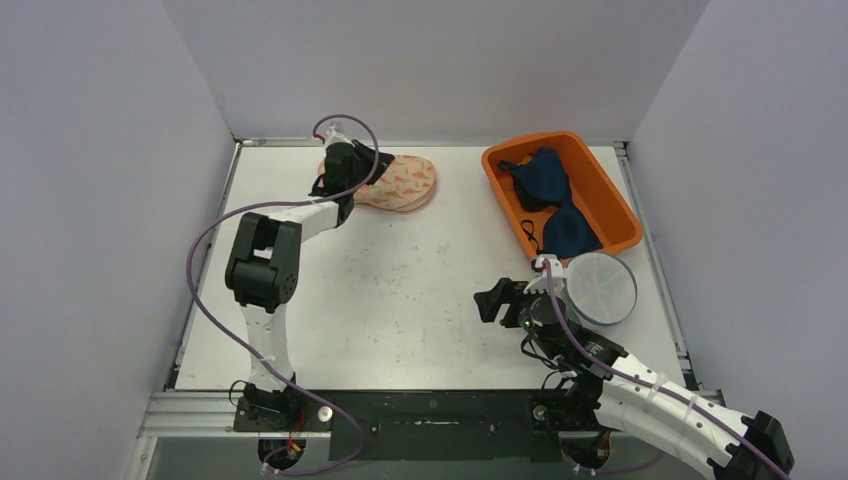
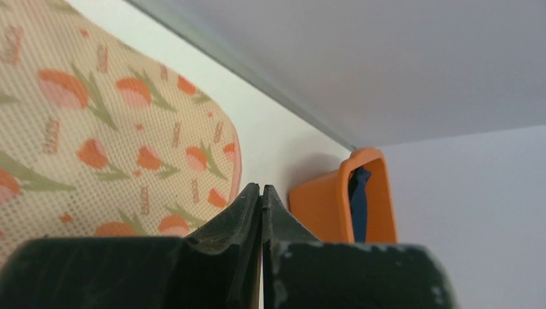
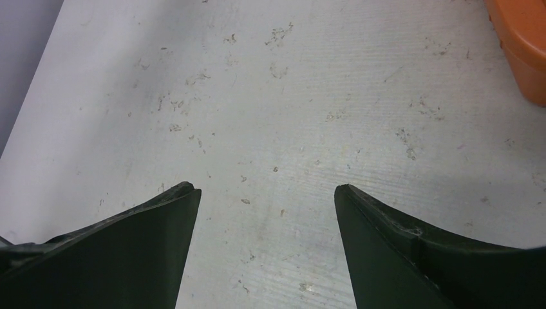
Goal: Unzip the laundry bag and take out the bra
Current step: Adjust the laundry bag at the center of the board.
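The laundry bag point(image 1: 400, 183), a flat mesh pouch printed with orange flowers, lies at the back of the table; what it holds is hidden. In the left wrist view the laundry bag point(image 2: 109, 129) fills the left side. My left gripper point(image 1: 380, 162) is over the bag's left end, and this left gripper point(image 2: 261, 188) has its jaws pressed together with nothing visible between them. A dark blue bra point(image 1: 552, 195) lies in the orange bin point(image 1: 620, 205). My right gripper point(image 1: 490, 302) hovers open above bare table, and nothing lies inside the right gripper point(image 3: 264, 190).
A round white mesh case point(image 1: 601, 288) sits just right of the right gripper, in front of the orange bin. The bin point(image 2: 328, 199) shows past the left fingers with the blue bra point(image 2: 358, 199) inside. The bin's corner point(image 3: 525, 38) is at upper right. Walls enclose the table.
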